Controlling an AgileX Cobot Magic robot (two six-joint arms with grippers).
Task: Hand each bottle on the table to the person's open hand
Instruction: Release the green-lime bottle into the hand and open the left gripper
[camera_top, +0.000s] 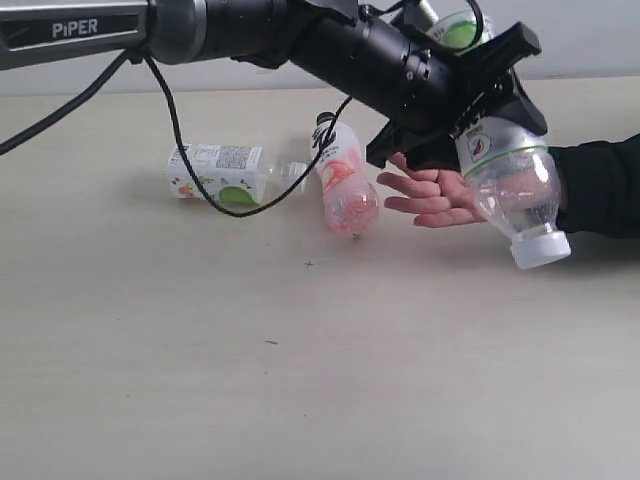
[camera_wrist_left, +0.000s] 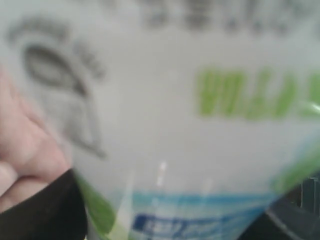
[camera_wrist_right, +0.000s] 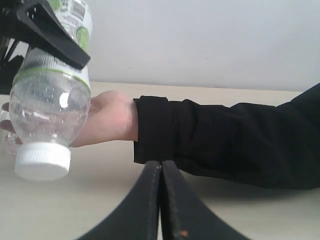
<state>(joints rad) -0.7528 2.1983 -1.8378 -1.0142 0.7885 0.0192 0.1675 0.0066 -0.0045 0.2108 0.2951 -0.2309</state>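
Starting nearest the lens, what is recorded? (Chief)

Bare table (camera_top: 300, 400) in front. The right gripper (camera_wrist_right: 160, 200) shows only in its own wrist view: jaws pressed together, nothing between them, well above the tabletop. Next comes the left gripper (camera_top: 468, 110), working on the right side of the scene. It is clamped on a white-capped bottle (camera_top: 515, 195) with a white and green label, tilted cap-down and clear of the table. Its wrist view is filled by the blurred label. (Inspector)

And the receiving hand? (Chief)

The person's open hand (camera_top: 432, 195), palm up, is just behind and beside that bottle. Contact cannot be confirmed from any view. Further back, a pink bottle (camera_top: 345, 182) with a black cap lies on its side. A squarish bottle (camera_top: 222, 172) lies left of it, cap end close to the pink one; whether they touch, I cannot tell. The held bottle's green-labelled upper end shows partly behind the arm. (Inspector)

Your assessment? (Chief)

Hand-over of one bottle is in progress, and two are not yet delivered. In my judgement the next move calls for settling the bottle's wall into the palm, and parting the jaws only once the fingers support it. Tilted cap-down with a round wall, it could roll off (Inspector)
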